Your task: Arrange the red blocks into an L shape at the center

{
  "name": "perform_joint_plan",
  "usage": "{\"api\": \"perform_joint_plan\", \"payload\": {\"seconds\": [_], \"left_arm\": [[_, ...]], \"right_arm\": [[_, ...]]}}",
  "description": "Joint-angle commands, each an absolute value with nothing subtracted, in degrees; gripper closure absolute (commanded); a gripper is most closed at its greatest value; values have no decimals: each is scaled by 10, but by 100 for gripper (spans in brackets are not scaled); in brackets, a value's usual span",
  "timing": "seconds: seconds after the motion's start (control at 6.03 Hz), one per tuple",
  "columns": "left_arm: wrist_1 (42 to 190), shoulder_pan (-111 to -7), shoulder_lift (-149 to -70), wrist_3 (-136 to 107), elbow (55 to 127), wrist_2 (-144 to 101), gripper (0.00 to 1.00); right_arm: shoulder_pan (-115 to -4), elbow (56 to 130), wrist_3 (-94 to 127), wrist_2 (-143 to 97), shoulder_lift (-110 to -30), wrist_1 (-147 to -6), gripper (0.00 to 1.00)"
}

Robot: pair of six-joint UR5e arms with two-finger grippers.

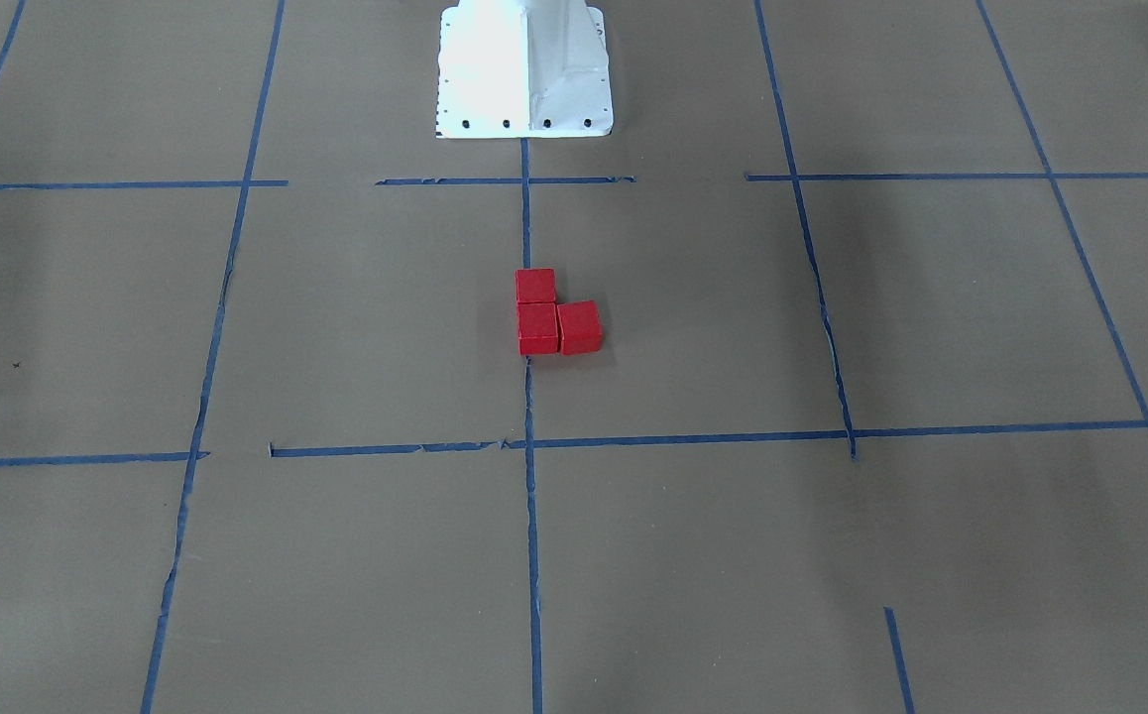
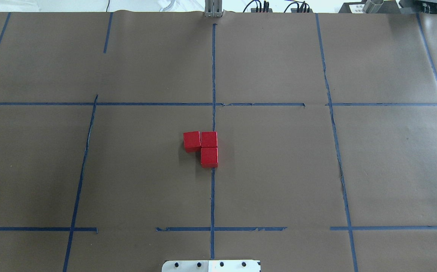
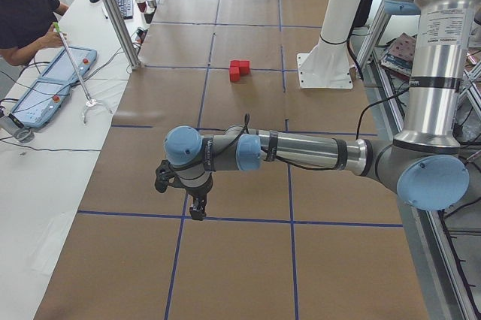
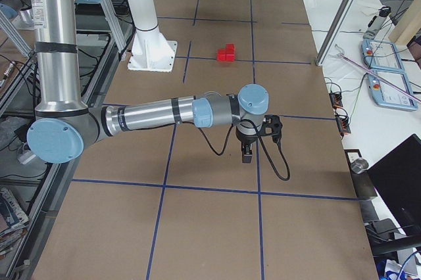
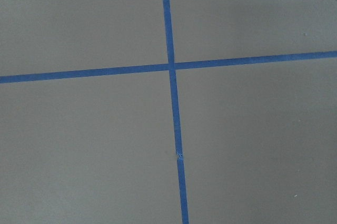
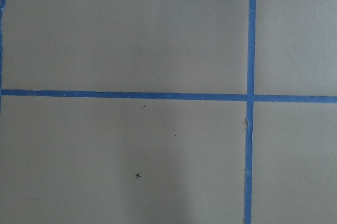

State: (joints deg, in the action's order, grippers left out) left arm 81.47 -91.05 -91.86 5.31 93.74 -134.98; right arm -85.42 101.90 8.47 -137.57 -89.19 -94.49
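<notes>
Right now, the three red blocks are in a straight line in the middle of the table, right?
Not a straight line. The three red blocks make an L in the middle: two sit in a row along the blue line, and the third sticks out sideways from one end. The overhead view shows it.

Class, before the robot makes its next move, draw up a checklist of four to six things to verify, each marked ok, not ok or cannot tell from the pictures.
1. Three red blocks form an L: ok.
2. Blocks sit side against side, no gap: ok; the end block looks slightly turned.
3. The L lies at the center, on the blue tape line: ok.
4. Left gripper and right gripper well away from the blocks: ok.
5. Grippers open or shut: cannot tell.
</notes>
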Motion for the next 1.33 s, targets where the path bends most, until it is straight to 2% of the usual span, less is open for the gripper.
{"api": "perform_joint_plan", "payload": {"seconds": [0.0, 0.33, 1.16], "left_arm": [[821, -910, -902, 30, 938, -1339, 0], [823, -910, -877, 30, 945, -1339, 0], [824, -909, -886, 34, 975, -1362, 0]], "right_arm": [[-847, 1051, 83, -1375, -893, -990, 0], [-830, 1050, 83, -1375, -895, -991, 0], [-810, 1057, 83, -1370, -906, -991, 0]]}}
